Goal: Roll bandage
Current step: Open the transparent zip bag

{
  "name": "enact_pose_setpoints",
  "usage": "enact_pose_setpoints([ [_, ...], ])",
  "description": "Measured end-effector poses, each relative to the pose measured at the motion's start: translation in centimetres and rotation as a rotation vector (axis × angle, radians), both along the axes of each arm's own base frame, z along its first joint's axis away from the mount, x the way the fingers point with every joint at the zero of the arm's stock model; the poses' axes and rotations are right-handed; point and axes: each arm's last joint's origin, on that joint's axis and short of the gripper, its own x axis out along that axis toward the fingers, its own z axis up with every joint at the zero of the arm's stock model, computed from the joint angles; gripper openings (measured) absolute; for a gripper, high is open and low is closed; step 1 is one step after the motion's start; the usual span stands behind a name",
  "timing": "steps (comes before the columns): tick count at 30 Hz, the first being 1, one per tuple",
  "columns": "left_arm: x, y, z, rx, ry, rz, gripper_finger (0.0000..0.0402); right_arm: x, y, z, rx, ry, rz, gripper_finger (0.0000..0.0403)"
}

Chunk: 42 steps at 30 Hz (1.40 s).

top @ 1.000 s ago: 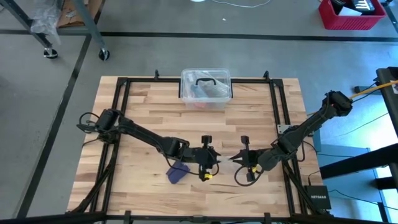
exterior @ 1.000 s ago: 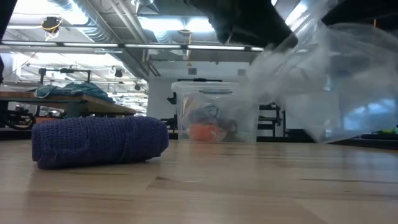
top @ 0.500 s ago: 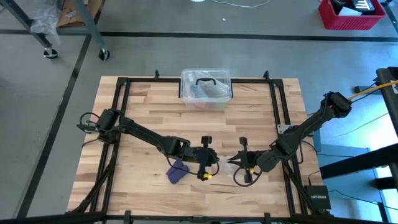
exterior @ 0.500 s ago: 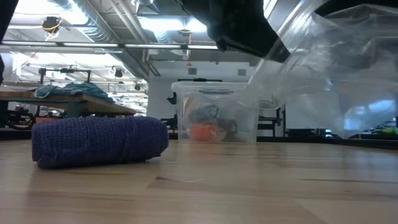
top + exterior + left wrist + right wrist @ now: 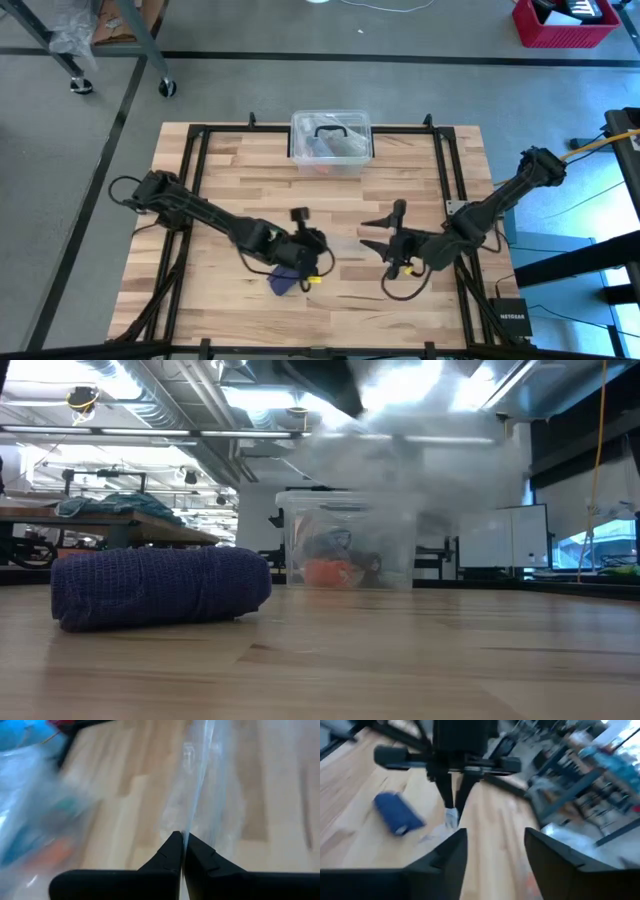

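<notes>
The bandage is a rolled navy-purple bundle lying on its side on the wooden table, near the front; the low view shows the bandage at left. My left gripper hovers just right of it, shut on the crinkled clear plastic wrapper. The wrapper is a blurred sheet high in the low view. My right gripper stands open farther right, facing the left gripper, with nothing between its fingers. My left gripper pinches a thin edge of the clear wrapper between its two shut fingertips. The fingers slant down toward the table's right side. The wrapper is lifted clear of the table and a large sheet of the wrapper hangs below the fingertips.
A clear plastic box with a black handle stands at the table's far edge, middle. Black frame rails run along the table's left and right sides. Bare wood lies between the grippers and the box.
The wrapper has passed from my right gripper to my left. My right gripper has opened, let go and risen. My left gripper has lifted and drawn back toward the table's left with the wrapper, which swings up. The bandage has stayed put.
</notes>
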Motion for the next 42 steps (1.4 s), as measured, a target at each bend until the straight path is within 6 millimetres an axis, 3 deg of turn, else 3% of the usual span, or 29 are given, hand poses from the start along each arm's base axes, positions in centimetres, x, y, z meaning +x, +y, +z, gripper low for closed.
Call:
enact_pose_setpoints([
  [3, -2.2, 0.7, 1.6, 0.011, 0.016, 0.142, 0.0001, 0.5, 0.1, 1.5, 0.011, -0.084, 0.026, 0.0219],
  [6, -4.4, 1.8, 2.1, -0.009, 0.038, 0.316, 0.0001, 1.6, 0.2, 1.7, 0.070, -0.124, 0.107, 0.0224],
  [9, -5.7, 2.1, 1.7, -0.054, 0.059, 0.456, 0.0001, 3.5, 0.3, 0.6, 0.101, -0.108, 0.203, 0.0222],
  [12, -6.0, 1.4, 0.9, -0.063, 0.062, 0.458, 0.0001, 5.8, 0.7, -1.2, 0.073, -0.090, 0.264, 0.0216],
  [16, -5.4, 0.6, 0.4, -0.078, 0.030, 0.383, 0.0001, 8.3, 1.2, -4.2, -0.055, -0.050, 0.302, 0.0209],
  [20, -3.9, 0.3, 0.7, -0.047, -0.025, 0.264, 0.0001, 9.5, 1.9, -6.4, -0.218, 0.000, 0.285, 0.0203],
  [27, -1.5, -0.1, -0.8, -0.007, -0.020, 0.159, 0.0001, 9.5, 2.5, -6.5, -0.392, 0.019, 0.121, 0.0193],
  [33, -1.2, -0.2, -1.5, -0.044, -0.016, 0.176, 0.0001, 9.6, 2.6, -6.9, -0.375, 0.039, 0.220, 0.0192],
  [38, -1.2, -0.8, -1.1, -0.050, -0.034, 0.156, 0.0001, 10.4, 1.4, -8.9, -0.436, 0.157, 0.156, 0.0192],
  [42, -1.3, -1.0, -0.9, -0.055, -0.035, 0.150, 0.0001, 10.4, 1.1, -9.4, -0.464, 0.200, 0.132, 0.0192],
])
